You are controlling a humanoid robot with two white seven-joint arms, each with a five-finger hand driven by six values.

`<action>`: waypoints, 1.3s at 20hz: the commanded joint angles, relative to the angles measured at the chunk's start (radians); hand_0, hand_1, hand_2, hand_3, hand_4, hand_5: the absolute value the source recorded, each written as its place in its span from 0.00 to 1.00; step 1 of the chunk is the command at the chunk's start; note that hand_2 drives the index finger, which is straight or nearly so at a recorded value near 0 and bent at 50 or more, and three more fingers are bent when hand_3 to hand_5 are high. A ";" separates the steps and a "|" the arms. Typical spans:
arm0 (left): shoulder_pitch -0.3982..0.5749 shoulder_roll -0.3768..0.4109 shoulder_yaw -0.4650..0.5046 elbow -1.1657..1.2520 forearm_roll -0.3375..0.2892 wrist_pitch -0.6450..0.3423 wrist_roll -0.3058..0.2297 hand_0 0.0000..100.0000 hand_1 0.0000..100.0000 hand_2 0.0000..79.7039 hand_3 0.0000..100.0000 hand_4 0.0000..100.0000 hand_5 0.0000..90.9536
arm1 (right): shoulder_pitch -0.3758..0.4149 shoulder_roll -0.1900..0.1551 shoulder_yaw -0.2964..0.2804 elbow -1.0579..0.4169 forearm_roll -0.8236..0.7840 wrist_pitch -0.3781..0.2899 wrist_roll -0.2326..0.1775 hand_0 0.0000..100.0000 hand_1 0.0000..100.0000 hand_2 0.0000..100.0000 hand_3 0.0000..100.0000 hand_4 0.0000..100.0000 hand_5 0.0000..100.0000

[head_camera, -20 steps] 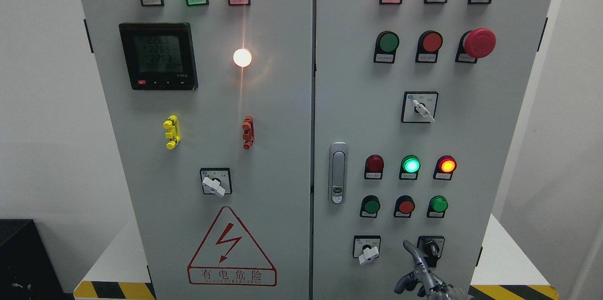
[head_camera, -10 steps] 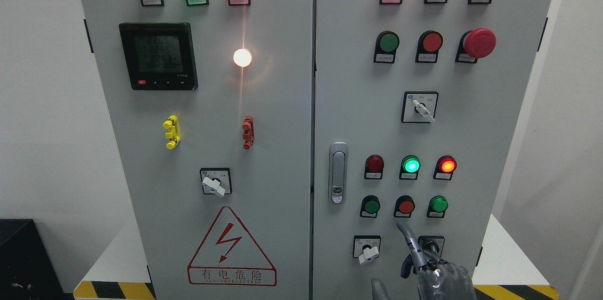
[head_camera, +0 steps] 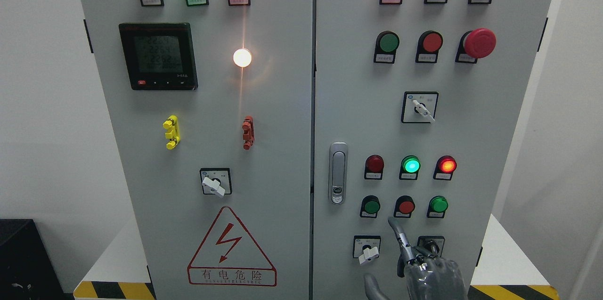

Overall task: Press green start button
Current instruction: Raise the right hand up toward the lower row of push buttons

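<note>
The grey control cabinet's right door [head_camera: 471,116] carries rows of lamps and push buttons. In the low row sit a green button [head_camera: 371,206], a red button [head_camera: 405,206] and a second green button [head_camera: 438,204]. Another green button [head_camera: 389,42] sits higher up. My right hand [head_camera: 426,274] comes up from the bottom edge, with its index finger [head_camera: 395,229] stretched out, the thumb out to the side and the other fingers curled, holding nothing. The fingertip is just below the low row, between the left green button and the red one, touching neither. The left hand is not in view.
Rotary switches [head_camera: 368,254] [head_camera: 429,245] sit beside the hand, the right one partly hidden by it. A door handle [head_camera: 338,173] is to the left. A red mushroom stop button [head_camera: 479,42] sits top right. The left door [head_camera: 212,102] holds a meter and a warning sign.
My right hand has risen from the bottom edge and moved slightly left. The index fingertip went from beside the lower right switch up to just under the low button row.
</note>
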 commanded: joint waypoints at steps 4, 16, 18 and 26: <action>-0.023 0.000 0.000 -0.028 0.000 0.000 0.000 0.12 0.56 0.00 0.00 0.00 0.00 | -0.050 0.001 0.043 0.096 0.034 0.029 -0.001 0.35 0.34 0.00 0.83 0.85 1.00; -0.023 0.000 0.000 -0.028 0.000 0.000 0.000 0.12 0.56 0.00 0.00 0.00 0.00 | -0.096 0.003 0.048 0.155 0.037 0.046 0.000 0.35 0.35 0.00 0.84 0.85 1.00; -0.023 0.000 0.000 -0.028 0.000 0.000 0.000 0.12 0.56 0.00 0.00 0.00 0.00 | -0.103 0.003 0.048 0.168 0.037 0.046 0.000 0.35 0.35 0.00 0.84 0.85 1.00; -0.023 0.000 0.000 -0.028 0.000 0.000 0.000 0.12 0.56 0.00 0.00 0.00 0.00 | -0.116 0.003 0.048 0.175 0.037 0.063 0.002 0.35 0.35 0.00 0.84 0.85 1.00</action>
